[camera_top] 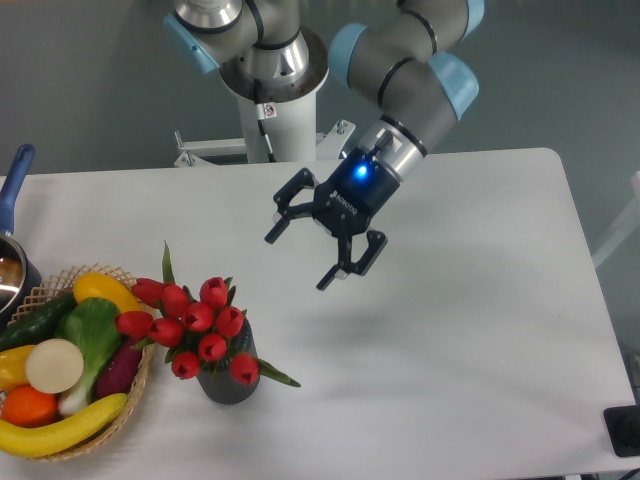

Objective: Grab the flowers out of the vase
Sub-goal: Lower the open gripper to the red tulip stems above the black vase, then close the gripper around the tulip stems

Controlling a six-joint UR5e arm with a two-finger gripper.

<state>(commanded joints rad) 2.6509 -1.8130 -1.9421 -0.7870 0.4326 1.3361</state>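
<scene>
Our gripper (308,252) hangs with jaws spread wide, up and right of the tulips (193,327). They sit upright in the ribbed vase (229,383), so we judge a top-down approach fits.

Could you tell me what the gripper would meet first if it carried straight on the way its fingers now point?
The open gripper points down and left, so it would probably meet the flowers in the vase; depth is unclear, and it might touch the bare table first.

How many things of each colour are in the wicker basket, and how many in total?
Yellow: 3
Green: 2
Orange: 1
White: 1
Purple: 1
Total: 8
</scene>
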